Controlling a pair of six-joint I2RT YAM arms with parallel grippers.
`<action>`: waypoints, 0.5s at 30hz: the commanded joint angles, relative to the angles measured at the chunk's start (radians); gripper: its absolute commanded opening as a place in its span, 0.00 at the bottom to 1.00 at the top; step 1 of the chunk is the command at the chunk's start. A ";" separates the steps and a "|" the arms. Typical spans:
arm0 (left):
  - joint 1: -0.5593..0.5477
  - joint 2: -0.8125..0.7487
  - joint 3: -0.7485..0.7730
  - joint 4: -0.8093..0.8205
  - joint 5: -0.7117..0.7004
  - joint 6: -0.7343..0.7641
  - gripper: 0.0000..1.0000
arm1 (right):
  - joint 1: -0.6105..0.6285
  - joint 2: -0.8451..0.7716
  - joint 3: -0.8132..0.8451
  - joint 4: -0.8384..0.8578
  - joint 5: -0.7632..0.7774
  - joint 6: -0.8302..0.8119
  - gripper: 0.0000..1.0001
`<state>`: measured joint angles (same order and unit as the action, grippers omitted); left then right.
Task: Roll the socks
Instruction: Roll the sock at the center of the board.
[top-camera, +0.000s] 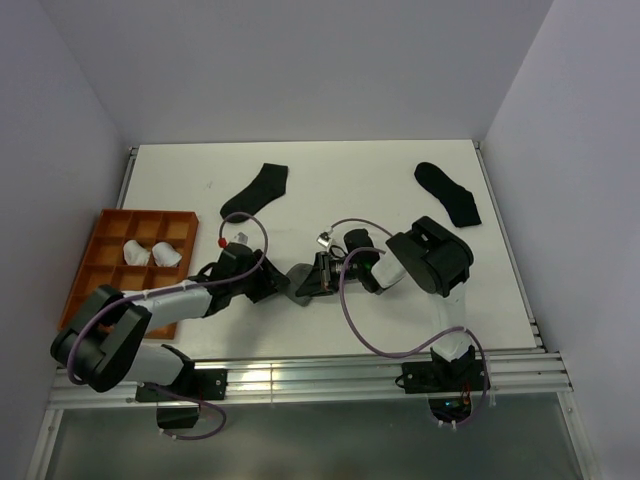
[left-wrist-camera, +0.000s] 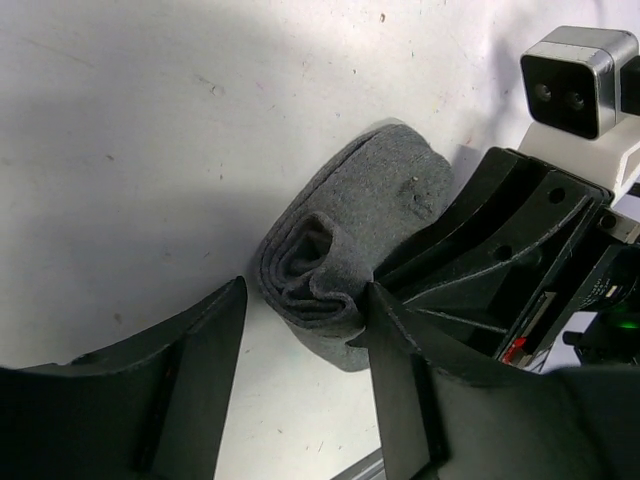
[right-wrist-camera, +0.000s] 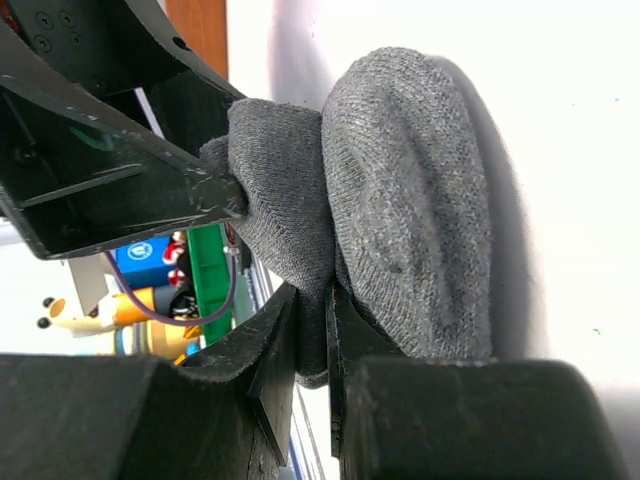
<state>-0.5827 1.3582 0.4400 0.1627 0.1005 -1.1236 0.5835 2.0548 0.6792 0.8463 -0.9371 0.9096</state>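
Note:
A grey sock (top-camera: 299, 282) lies partly rolled on the white table, between my two grippers. In the left wrist view its rolled end (left-wrist-camera: 320, 265) faces my left gripper (left-wrist-camera: 305, 325), which is open. The right finger (left-wrist-camera: 400, 345) touches the roll and the left finger (left-wrist-camera: 195, 370) stands apart from it. My right gripper (right-wrist-camera: 312, 325) is shut on a fold of the grey sock (right-wrist-camera: 410, 230) from the opposite side. In the top view the left gripper (top-camera: 272, 288) and right gripper (top-camera: 318, 278) nearly meet over the sock.
Two black socks lie flat at the back, one left of centre (top-camera: 255, 190) and one at the right (top-camera: 448, 192). An orange compartment tray (top-camera: 100, 225) at the left holds two white rolled bundles (top-camera: 135, 252) (top-camera: 166, 254). Purple cables loop over both arms.

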 joint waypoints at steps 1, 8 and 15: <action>-0.006 0.047 0.016 -0.028 -0.024 0.008 0.56 | -0.017 0.071 -0.015 -0.110 0.058 -0.040 0.00; -0.009 0.154 0.055 -0.063 -0.028 0.021 0.37 | -0.024 0.044 -0.006 -0.160 0.076 -0.089 0.01; -0.022 0.180 0.135 -0.256 -0.073 0.039 0.26 | 0.004 -0.119 -0.003 -0.343 0.191 -0.230 0.26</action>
<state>-0.5903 1.5036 0.5644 0.1207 0.1020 -1.1198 0.5766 1.9892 0.6926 0.6971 -0.8936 0.8288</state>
